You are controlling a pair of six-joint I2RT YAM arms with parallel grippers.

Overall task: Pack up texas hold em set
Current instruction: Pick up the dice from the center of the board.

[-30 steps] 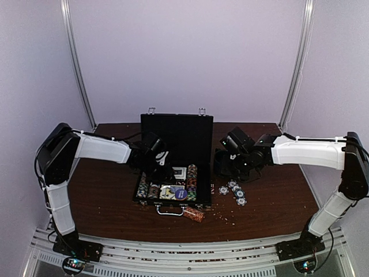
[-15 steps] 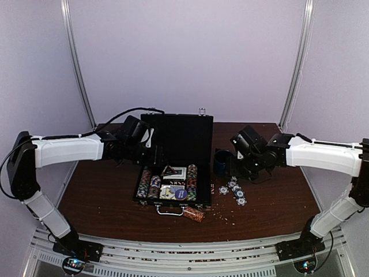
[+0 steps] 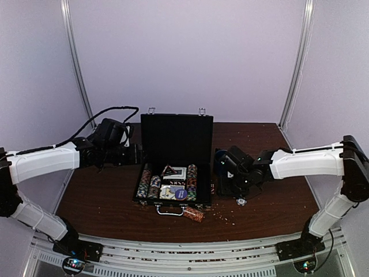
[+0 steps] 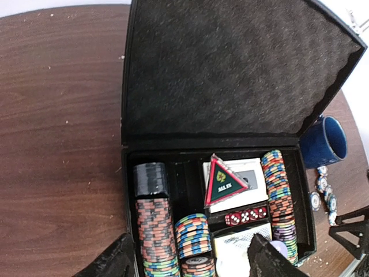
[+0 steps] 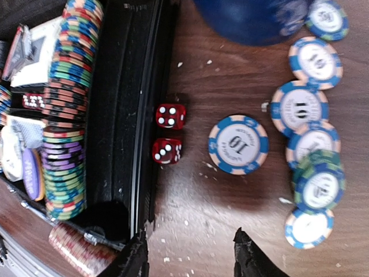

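Note:
The black briefcase [image 3: 176, 138] lies open mid-table with its foam lid [image 4: 230, 75] upright. Inside are rows of striped chips [image 4: 154, 231], a card deck [image 4: 245, 176] under a green triangular card, and red dice [image 4: 246, 216]. My left gripper [image 4: 193, 265] hovers open at the case's left rear corner [image 3: 137, 154], holding nothing. Two red dice [image 5: 168, 133] and a blue "10" chip [image 5: 238, 144] lie on the table right of the case, with several more chips [image 5: 308, 133] beyond. My right gripper [image 5: 190, 259] hangs open just above the table beside them [image 3: 225, 186].
A dark blue cup [image 5: 253, 20] stands behind the loose chips, right of the case [image 4: 326, 141]. A roll of reddish chips [image 3: 194, 214] lies by the case's silver handle [image 3: 170, 210]. Crumbs speckle the brown table [image 3: 265, 213]. Purple walls close in the back and sides.
My left arm has pulled back left and out of the case, its jaws spreading wider. My right arm has swung down and left, low over the dice and loose chips.

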